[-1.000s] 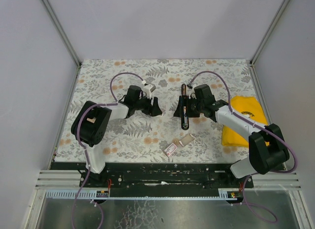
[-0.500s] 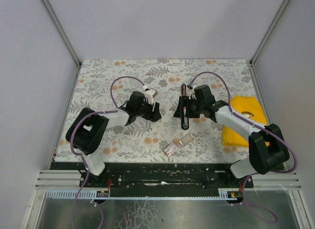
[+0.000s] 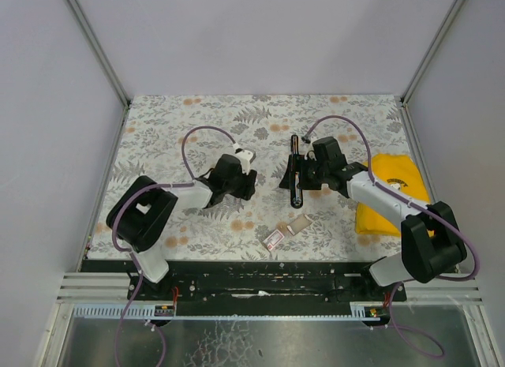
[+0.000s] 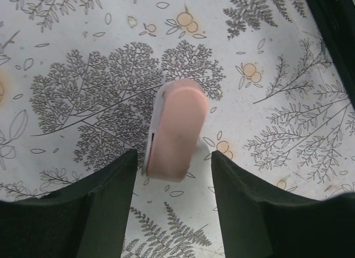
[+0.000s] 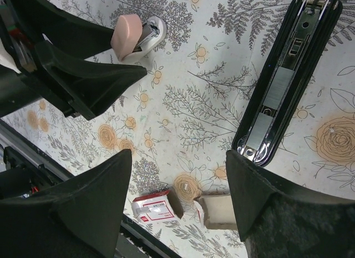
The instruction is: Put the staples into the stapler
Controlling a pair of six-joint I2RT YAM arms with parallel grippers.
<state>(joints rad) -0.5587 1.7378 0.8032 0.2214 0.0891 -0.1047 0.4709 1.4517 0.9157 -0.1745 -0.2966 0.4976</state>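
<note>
Stapler [image 3: 295, 171]: one, lying lengthwise mid-counter [image 3: 158, 138], its metal channel facing up, just outside one finger of the right hand [image 5: 177, 158].
Right hand: hovering with fingers spread, gripping nothing.
Left hand [image 4: 173, 158]: fingers parted, straddling one pink-capped piece [image 4: 176, 122].
Near edge: one red-and-white box [image 3: 273, 240] and one cardboard sleeve [image 3: 299, 223] lying side by side.
Yellow cloth [image 3: 390, 185]: one, lying far right.

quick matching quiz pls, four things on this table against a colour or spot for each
Things:
1. stapler
2. cloth
3. small box
4. pink-topped piece

Descriptions:
a. yellow, on the far right
b. between the open fingers of the left tool
c. long and black, beside the right tool
d. red and white

Pairs: 1-c, 2-a, 3-d, 4-b
</note>
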